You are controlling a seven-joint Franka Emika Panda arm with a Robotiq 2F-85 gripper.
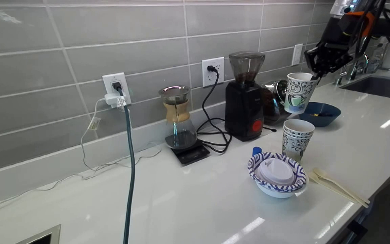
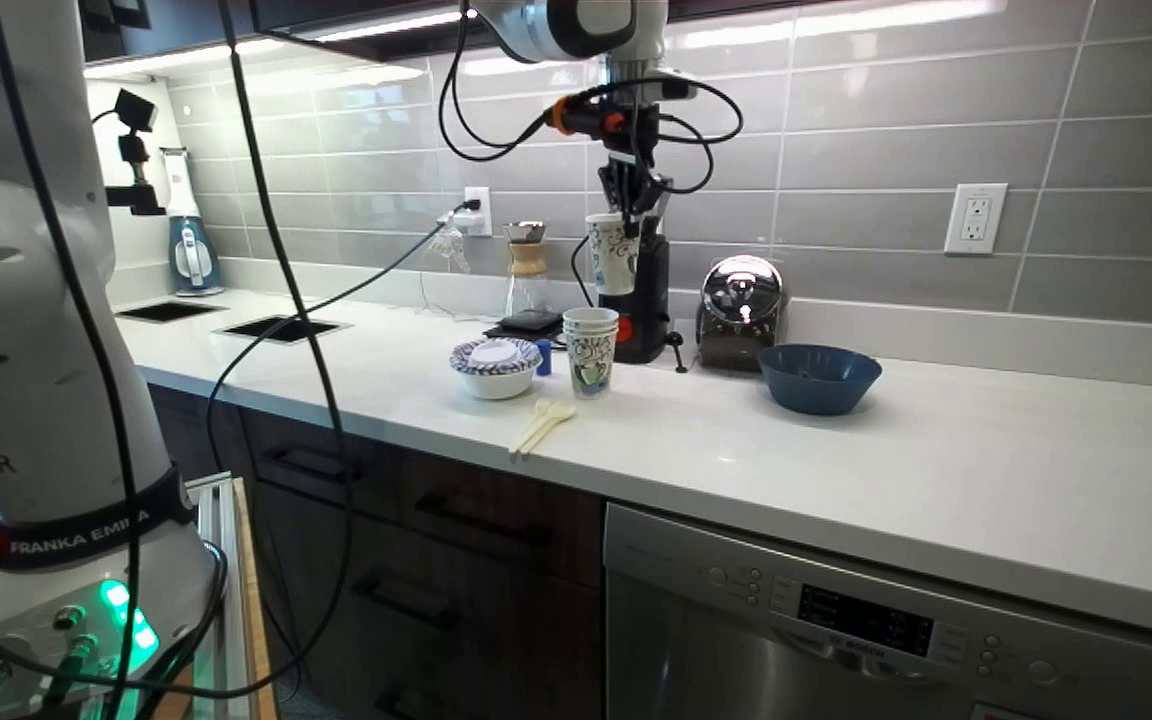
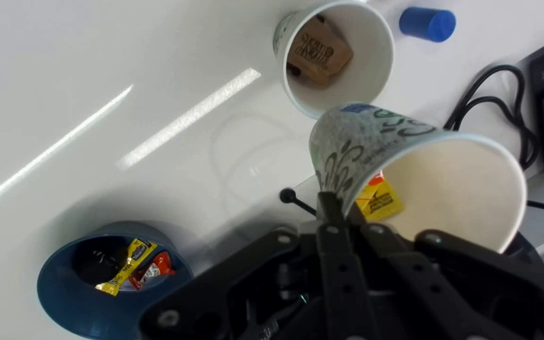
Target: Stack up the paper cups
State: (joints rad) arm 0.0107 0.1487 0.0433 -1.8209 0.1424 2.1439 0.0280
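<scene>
Nearest, leftmost in an exterior view: the Panda's lower arm [image 2: 16,400]; then the upright paper-cup stack [image 2: 591,362], likely the nesting target, below and slightly left of the single paper cup [image 2: 612,262] whose rim the Robotiq gripper [image 2: 630,224] pinches.

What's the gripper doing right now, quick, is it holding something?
Gripper: closed, holding a paper cup by its rim.

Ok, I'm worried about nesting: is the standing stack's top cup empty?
Not empty: in the wrist view, a brown packet lies inside the top cup.
</scene>
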